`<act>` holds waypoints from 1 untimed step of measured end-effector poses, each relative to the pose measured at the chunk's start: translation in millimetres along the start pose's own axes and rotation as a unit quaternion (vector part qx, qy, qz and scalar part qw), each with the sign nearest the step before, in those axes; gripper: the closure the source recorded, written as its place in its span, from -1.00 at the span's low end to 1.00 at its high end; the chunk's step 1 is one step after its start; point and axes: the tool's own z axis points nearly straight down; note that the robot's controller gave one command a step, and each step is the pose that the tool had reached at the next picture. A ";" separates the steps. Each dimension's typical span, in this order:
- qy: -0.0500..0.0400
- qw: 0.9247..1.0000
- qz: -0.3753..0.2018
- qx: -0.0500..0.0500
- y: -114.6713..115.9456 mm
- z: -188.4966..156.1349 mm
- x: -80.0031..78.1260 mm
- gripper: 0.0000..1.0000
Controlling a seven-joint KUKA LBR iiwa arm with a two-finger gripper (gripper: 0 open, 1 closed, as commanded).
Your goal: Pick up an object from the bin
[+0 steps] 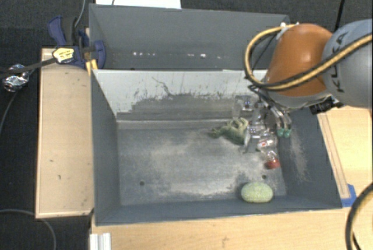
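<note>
Gripper (260, 137) low in bin (175, 155) right of centre, open or closed not discernible, green toy (232, 130) just beside it, pale green lump (257, 192) near front wall, red bit (271, 164) between

In the bin (163, 155), a limp toy figure (232, 130) lay just left of the gripper (260, 137) (seemingly touching it). A small bead-like piece (271, 164) lay just before the gripper, and an oval lump (257, 192) farther before it.
</note>
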 end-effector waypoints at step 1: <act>-0.003 1.000 0.009 0.000 -17.6 46.8 -14.7 -1.00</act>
